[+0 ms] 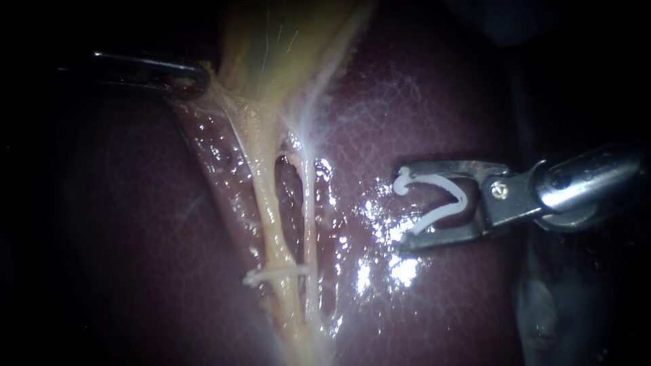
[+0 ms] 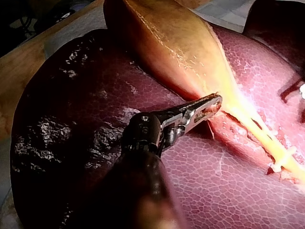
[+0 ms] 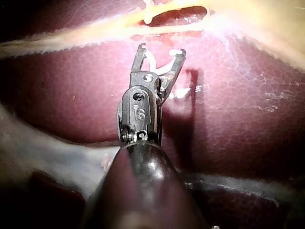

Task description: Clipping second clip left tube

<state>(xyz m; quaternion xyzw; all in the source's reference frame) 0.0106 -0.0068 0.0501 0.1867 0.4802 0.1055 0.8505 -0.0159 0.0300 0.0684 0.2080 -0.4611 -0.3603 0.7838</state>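
White and V-shaped, an open plastic clip point(image 1: 441, 200) sits held between the wide-set jaws in the steel hand of my right instrument point(image 1: 401, 209). It is poised over glossy maroon liver point(image 1: 434, 102), apart from the slick, pale yellow left tube point(image 1: 270, 217). A closed white clip point(image 1: 271, 274) already crosses that tube lower down. The second, I judge, is loaded but not yet placed. My left instrument point(image 1: 200, 76) pinches the stringy narrow neck of the yellow-green gallbladder point(image 1: 271, 41), holding it taut
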